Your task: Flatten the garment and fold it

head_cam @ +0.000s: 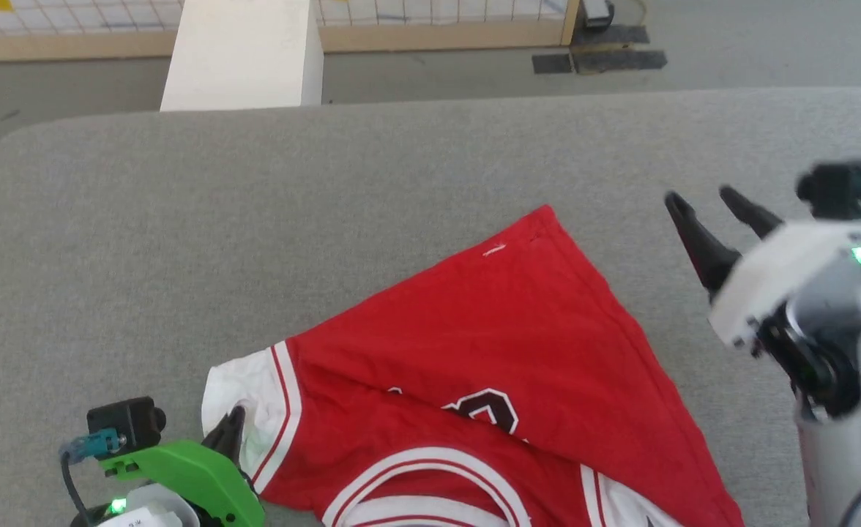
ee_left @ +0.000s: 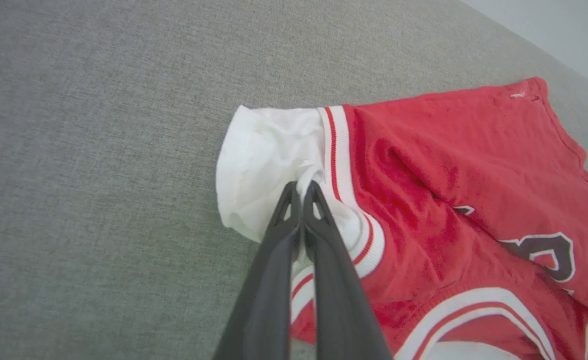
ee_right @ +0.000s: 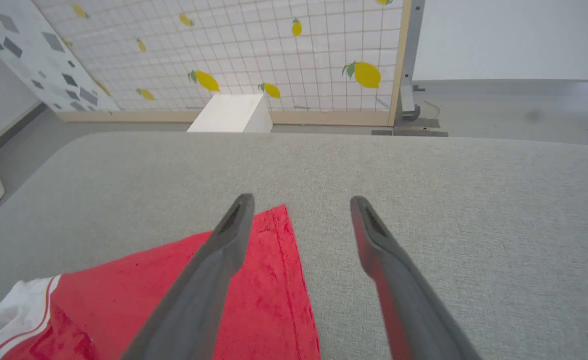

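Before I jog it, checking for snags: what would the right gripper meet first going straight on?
Probably the grey padded surface just beyond the jersey's corner; the open right gripper seems clear of the cloth, depth unclear.

the only print that can partly be read is on the front of the red garment point(head_cam: 518, 329): a black character with a white outline point(head_cam: 490, 410), its upper part tucked under a fold, whose open curves look like the lower part of a "3"; the left wrist view shows the same curved piece. a scrap of another black character point(head_cam: 394, 391) peeks out beside it, too little to read. a white sticker point(head_cam: 134, 518) under the green housing point(head_cam: 181, 468) carries tiny dark lettering, too small to make out.
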You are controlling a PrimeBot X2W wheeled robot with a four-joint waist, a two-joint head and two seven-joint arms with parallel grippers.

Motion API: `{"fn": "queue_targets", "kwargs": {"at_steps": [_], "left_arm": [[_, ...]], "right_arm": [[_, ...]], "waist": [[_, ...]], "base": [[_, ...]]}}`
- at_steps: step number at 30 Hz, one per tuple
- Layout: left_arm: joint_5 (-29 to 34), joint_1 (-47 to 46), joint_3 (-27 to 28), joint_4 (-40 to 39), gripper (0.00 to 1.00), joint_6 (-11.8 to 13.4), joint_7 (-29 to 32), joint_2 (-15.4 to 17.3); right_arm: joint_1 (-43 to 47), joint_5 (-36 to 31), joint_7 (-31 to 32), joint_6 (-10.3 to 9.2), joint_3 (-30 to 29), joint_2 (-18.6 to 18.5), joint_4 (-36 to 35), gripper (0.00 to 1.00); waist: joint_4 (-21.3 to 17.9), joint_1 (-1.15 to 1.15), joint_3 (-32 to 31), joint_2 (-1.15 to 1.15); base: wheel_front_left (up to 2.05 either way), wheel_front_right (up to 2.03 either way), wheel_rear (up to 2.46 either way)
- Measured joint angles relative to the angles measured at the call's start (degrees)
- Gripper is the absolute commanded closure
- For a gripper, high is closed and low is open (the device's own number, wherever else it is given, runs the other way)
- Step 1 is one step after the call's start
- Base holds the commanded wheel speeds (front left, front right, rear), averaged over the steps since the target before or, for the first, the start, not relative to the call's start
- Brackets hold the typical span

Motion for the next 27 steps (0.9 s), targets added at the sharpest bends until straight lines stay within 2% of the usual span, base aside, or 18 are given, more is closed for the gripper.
{"fn": "queue_targets", "kwargs": {"at_steps": [3,8,13,14,20,24,25,26,27], "left_arm": [[0.0,-1.3,-0.1,0.0,1.00,-0.6,0.0,0.0],[-0.2,-3.2,-0.3,0.3,1.00,-1.7,-0.2,-0.3],[-0.5,-5.0,-0.6,1.2,1.00,-2.7,-1.0,-1.1],[-0.5,-5.9,-0.8,1.5,1.00,-3.2,-1.3,-1.5],[-0.8,-7.9,-1.1,2.5,1.00,-4.6,-2.6,-2.4],[-1.0,-8.7,-1.1,3.0,1.00,-5.2,-3.1,-2.9],[-1.1,-8.8,-1.1,3.1,1.00,-5.2,-3.2,-3.0],[-1.1,-8.9,-1.1,3.2,1.00,-5.2,-3.4,-3.1],[-1.2,-8.9,-1.2,3.4,1.00,-5.2,-3.6,-3.1]], "right_arm": [[-6.8,-3.0,3.3,0.00,2.8,0.0,6.4,0.00],[-16.5,-9.5,12.5,0.00,7.7,-0.5,16.7,0.00],[-24.2,-15.4,19.5,0.00,12.6,-1.6,23.7,0.00],[-26.4,-17.0,22.9,0.01,14.8,-2.0,26.2,0.00],[-29.4,-17.3,29.4,0.00,19.7,-2.7,30.4,0.00],[-31.5,-15.0,32.5,0.00,20.4,-3.7,30.5,0.00],[-31.6,-14.5,32.8,0.00,20.1,-3.9,30.4,0.23],[-31.7,-14.2,32.9,0.00,19.8,-4.1,30.3,0.76],[-31.6,-13.5,33.2,0.00,19.4,-4.2,30.2,1.00]], "waist": [[1.0,0.00,1.8,0.00],[3.4,0.00,5.4,0.00],[5.8,0.00,9.2,0.00],[6.9,0.00,10.9,0.00],[9.5,0.00,15.0,0.00],[11.0,0.00,16.7,0.00],[11.2,0.00,17.0,0.00],[11.5,0.00,17.2,0.00],[11.5,0.00,17.2,0.00]], "base": [[0.00,0.00,0.00],[0.00,0.00,0.00],[0.00,0.00,0.00],[0.00,0.00,0.00],[0.00,0.00,0.00],[0.00,0.00,0.00],[0.00,0.00,0.00],[0.00,0.00,0.00],[0.00,0.00,0.00]]}}
